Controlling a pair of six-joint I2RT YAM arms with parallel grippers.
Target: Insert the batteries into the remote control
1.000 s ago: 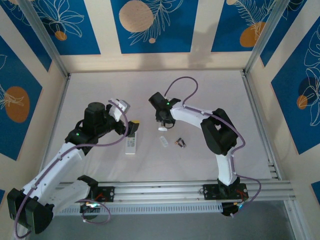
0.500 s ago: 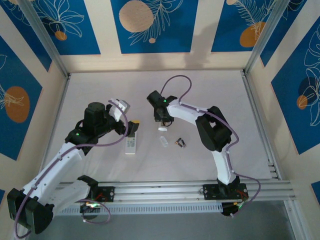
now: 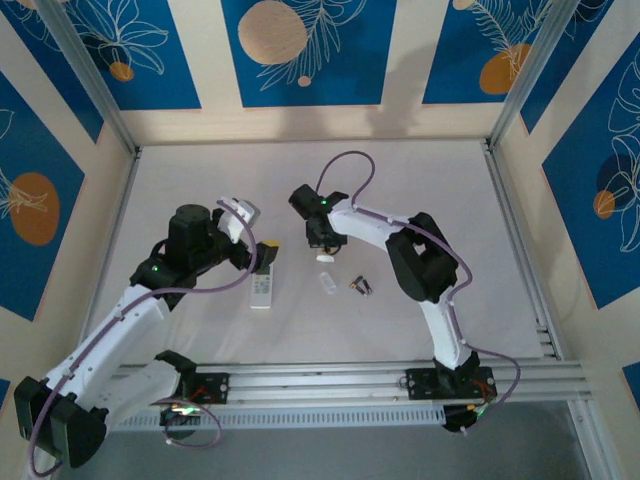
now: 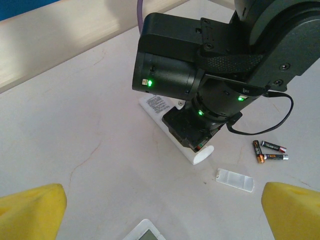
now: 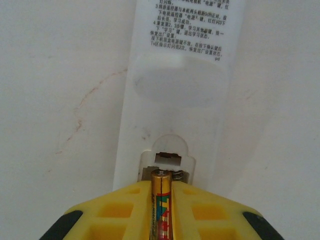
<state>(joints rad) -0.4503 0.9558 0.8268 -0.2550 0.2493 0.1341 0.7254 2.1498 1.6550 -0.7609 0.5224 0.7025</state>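
Insertion step: the right end effector (image 5: 161, 202) pinches one battery (image 5: 161, 180), its tip at the open bay (image 5: 167, 158) of the white remote (image 5: 185, 75) — next, I judge, it needs seating down and in. Left end effector (image 4: 161, 210) is spread wide; spare batteries (image 4: 269, 151) lie nearby, with bare tabletop (image 3: 420, 180) all round

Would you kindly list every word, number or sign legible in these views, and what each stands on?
"TV" and "pd": within the small Chinese instruction print on the back of the white remote; the other characters are too small to quote reliably.
On the gripped battery: a coloured label, lettering unreadable.
On the loose batteries: markings too small to read.
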